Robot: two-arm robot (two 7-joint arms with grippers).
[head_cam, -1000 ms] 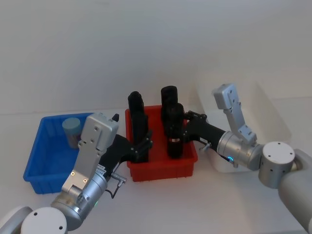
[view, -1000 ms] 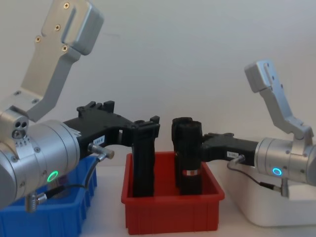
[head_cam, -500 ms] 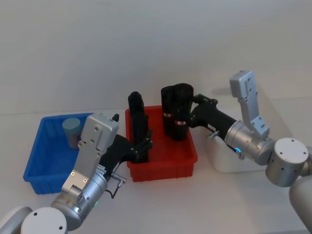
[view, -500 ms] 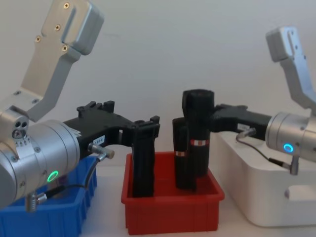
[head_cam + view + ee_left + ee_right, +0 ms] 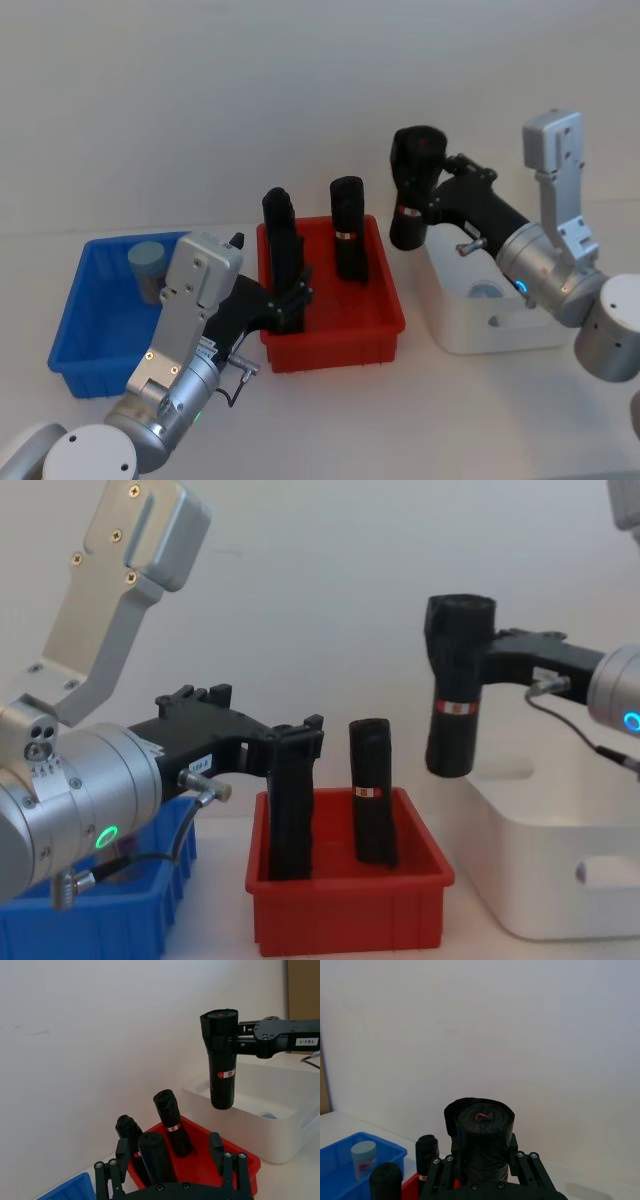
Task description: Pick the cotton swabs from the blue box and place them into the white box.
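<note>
One jar of cotton swabs [image 5: 148, 268] with a pale blue lid stands in the far corner of the blue box [image 5: 70, 345], also seen as the jar [image 5: 363, 1159]. A pale blue lid [image 5: 487, 292] shows inside the white box [image 5: 500, 330]. My right gripper [image 5: 420, 205] is shut on a tall black cylinder [image 5: 455, 695], held upright in the air above the white box's wall nearest the red bin. My left gripper [image 5: 290, 300] hangs open above the red bin [image 5: 335, 340], its fingers [image 5: 216, 1144] on either side of a black cylinder [image 5: 155, 1157].
The red bin stands between the blue and white boxes. Another black cylinder [image 5: 348, 228] stands upright in it. A white wall rises close behind all three bins. Bare white tabletop lies in front of them.
My right gripper has lifted its black cylinder out of the red bin, up and to the right, to above the white box's edge. The left arm has not moved.
</note>
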